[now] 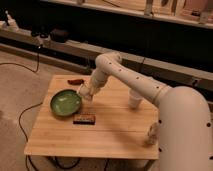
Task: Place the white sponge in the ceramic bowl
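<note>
Camera view looks down on a wooden table (115,127) with a white robot arm (145,87) reaching across it from the right. At the arm's end, the gripper (86,92) hangs just beside the right edge of the green bowl (65,102), clenched on the white sponge (83,91), which is held above the tabletop and not yet inside the bowl. A dark box (84,119) lies flat just in front of the bowl. A small reddish object (75,81) rests near the table's far edge. A white cup (135,98) stands partly behind the arm, and a pale bottle (152,134) stands near the right edge.
</note>
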{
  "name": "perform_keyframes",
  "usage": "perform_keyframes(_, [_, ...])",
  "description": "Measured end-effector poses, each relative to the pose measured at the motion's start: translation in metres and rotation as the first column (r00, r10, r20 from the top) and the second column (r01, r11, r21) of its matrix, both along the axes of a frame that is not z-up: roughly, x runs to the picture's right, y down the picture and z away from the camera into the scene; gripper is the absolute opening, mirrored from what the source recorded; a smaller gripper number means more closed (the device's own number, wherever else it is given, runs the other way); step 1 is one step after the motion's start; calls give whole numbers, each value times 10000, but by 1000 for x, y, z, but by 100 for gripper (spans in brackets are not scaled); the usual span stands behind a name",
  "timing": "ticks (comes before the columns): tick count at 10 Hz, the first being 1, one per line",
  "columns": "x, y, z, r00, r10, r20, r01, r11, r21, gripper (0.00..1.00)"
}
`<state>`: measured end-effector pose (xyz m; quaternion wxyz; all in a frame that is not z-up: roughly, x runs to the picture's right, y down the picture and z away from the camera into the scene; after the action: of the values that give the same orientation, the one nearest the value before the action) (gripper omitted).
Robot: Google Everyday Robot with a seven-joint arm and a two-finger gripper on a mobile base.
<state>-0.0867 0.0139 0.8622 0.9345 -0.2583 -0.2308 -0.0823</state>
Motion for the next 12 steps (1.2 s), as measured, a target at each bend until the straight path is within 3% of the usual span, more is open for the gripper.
perform_keyframes(3, [-40,0,-2,9980,-577,257,574,9983,96,7])
perform_keyframes(4, [-52,-1,-2,9972,-656,347,653,9978,96,18])
perform_keyframes(7, [-70,-6,0,9973,-189,703,195,9998,-73,47])
perform_keyframes(10, [-87,0,-1,9919,-158,1259,200,9993,-316,76])
perform_keyframes(12, [-87,0,-1,9917,-152,1273,195,9993,-327,79])
